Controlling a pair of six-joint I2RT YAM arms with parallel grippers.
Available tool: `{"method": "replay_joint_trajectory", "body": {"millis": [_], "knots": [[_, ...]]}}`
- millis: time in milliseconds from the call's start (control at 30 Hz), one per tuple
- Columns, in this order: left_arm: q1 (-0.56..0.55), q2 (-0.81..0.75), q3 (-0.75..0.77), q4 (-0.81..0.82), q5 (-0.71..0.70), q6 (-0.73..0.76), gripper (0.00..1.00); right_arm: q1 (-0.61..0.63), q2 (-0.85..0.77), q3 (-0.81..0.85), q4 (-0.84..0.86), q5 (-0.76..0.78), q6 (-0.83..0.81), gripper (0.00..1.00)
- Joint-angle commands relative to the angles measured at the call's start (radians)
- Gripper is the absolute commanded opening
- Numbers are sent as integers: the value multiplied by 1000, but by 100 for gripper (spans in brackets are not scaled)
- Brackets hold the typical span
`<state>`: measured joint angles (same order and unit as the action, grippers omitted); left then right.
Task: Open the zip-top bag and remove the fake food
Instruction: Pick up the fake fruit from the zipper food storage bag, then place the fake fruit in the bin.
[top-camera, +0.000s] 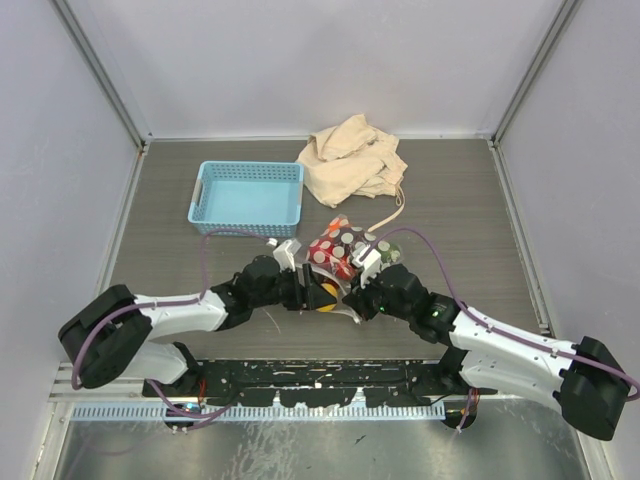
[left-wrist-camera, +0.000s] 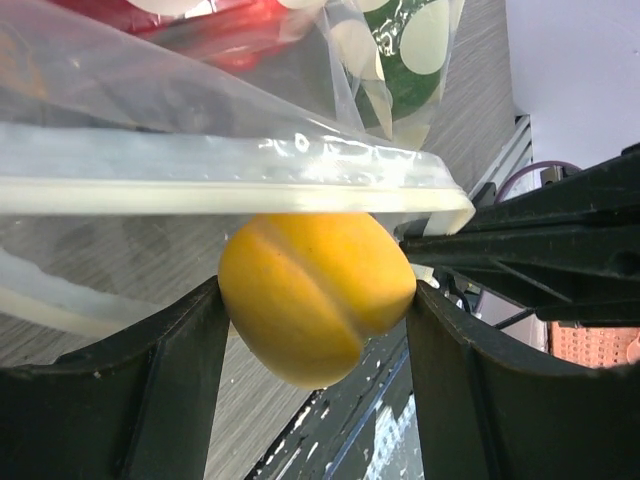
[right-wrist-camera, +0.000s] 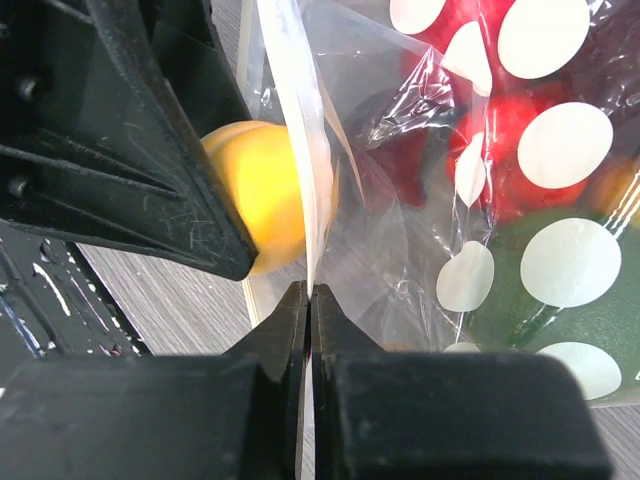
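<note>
Two hands meet at the middle of the grey wood-grain tabletop (top-camera: 450, 230), a little toward its near edge, and the clear plastic zip-top bag (top-camera: 340, 250) printed with white polka dots lies between them.

Your left hand (top-camera: 310, 285) is clamped on a glossy yellow plastic fruit (left-wrist-camera: 315, 290). One black finger (left-wrist-camera: 170, 390) presses each side of it, and the bag's white zip strip (left-wrist-camera: 200, 195) crosses just over its top. From your left wrist view you cannot tell whether the yellow fruit is fully clear of the bag's mouth.

Your right hand (right-wrist-camera: 306, 300) has its jaws drawn together on the thin edge of the zip-top bag. The plastic sheet runs straight up out of the seam between the jaws, with the yellow fruit just to one side of it.

More fake food sits inside the bag behind the dots: a red piece (right-wrist-camera: 500, 120) and, touching it, a dark green piece (right-wrist-camera: 530, 320).

Toward the far edge of the tabletop, left of centre, you have a light blue perforated plastic basket (top-camera: 247, 195). Just beside it, to the right, lies a crumpled beige cloth drawstring bag (top-camera: 350, 160), its cord trailing toward the zip-top bag.
</note>
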<state>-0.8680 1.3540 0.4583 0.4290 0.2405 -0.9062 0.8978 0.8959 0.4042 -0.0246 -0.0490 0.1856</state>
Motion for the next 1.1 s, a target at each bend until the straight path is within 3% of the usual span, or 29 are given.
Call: {"method": "replay_joint_trajectory", "body": {"millis": [0, 467, 800, 1067], "knots": [[5, -74, -24, 62, 15, -11, 15, 7, -28, 4, 91, 26, 22, 1], [65, -370, -47, -116, 39, -11, 13, 6, -60, -37, 160, 29, 64, 1], [254, -466, 18, -233, 170, 30, 14, 6, -68, -44, 167, 23, 69, 1], [407, -444, 84, -264, 288, 55, 14, 6, -72, -51, 179, 25, 74, 1]]}}
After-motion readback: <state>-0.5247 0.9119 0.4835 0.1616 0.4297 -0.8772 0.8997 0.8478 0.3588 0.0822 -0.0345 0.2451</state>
